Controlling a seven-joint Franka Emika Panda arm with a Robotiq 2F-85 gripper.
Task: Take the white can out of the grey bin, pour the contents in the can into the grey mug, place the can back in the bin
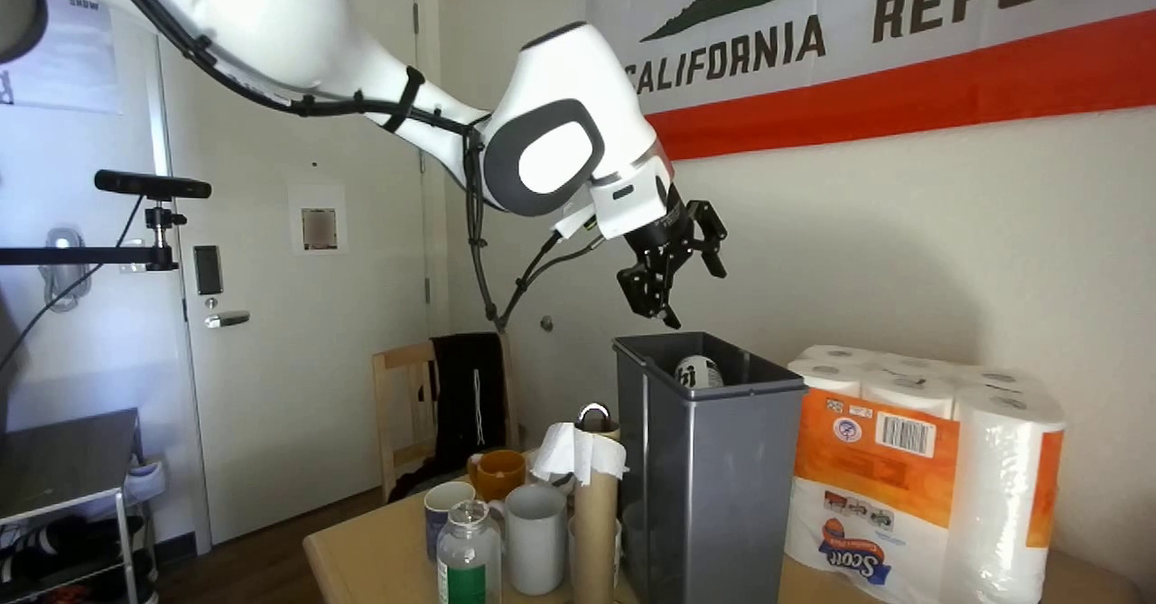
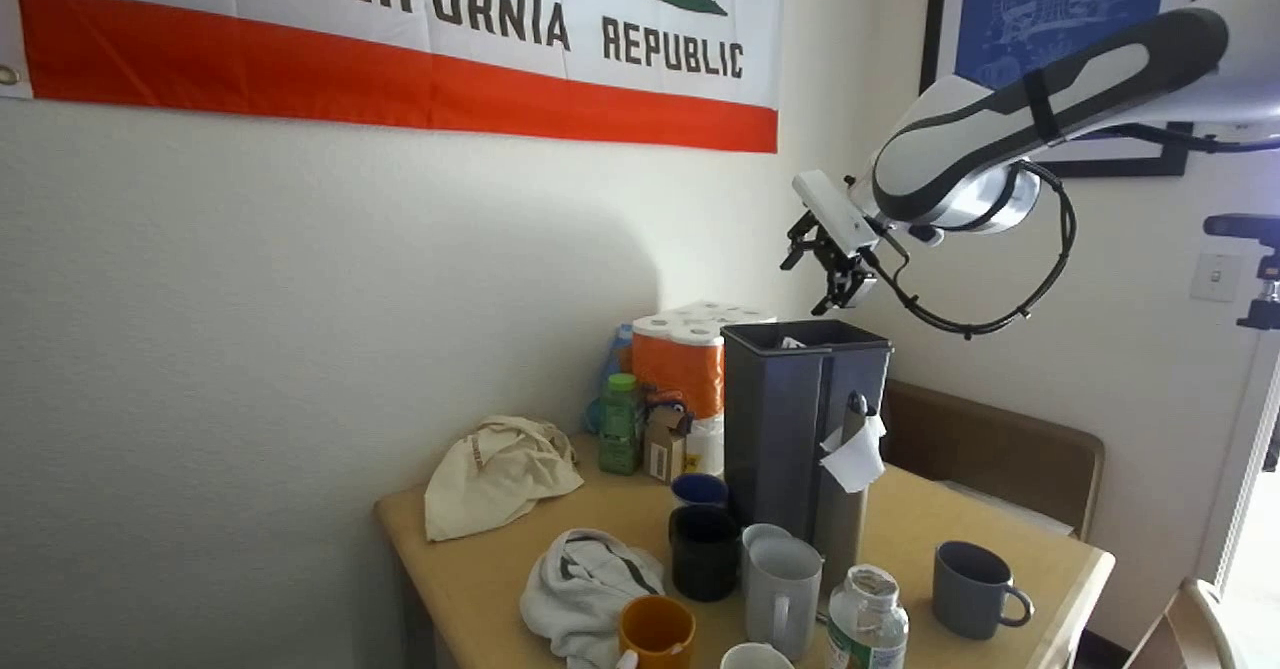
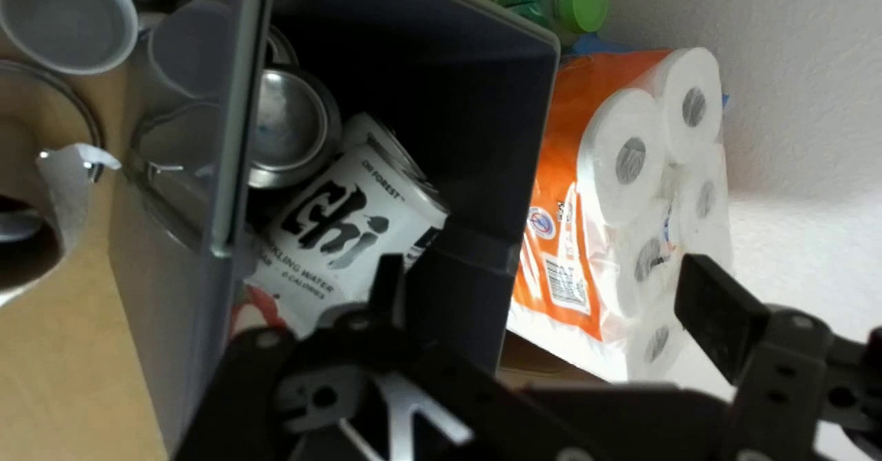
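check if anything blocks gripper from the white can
Nothing visible covers the white can, but the grey bin walls it in; in the wrist view, the open gripper appears to straddle the rim nearest the paper towels.

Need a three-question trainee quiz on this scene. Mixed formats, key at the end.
1. True or false: the tool is closed around the white can.
2. Fill in: the large black word on that can reads "___".
3. Which stands beside the grey bin?
(a) a kettle
(b) a pack of paper rolls
(c) a laptop

Key:
1. False: the tool is open above the bin, and the can lies inside it.
2. chi
3. b
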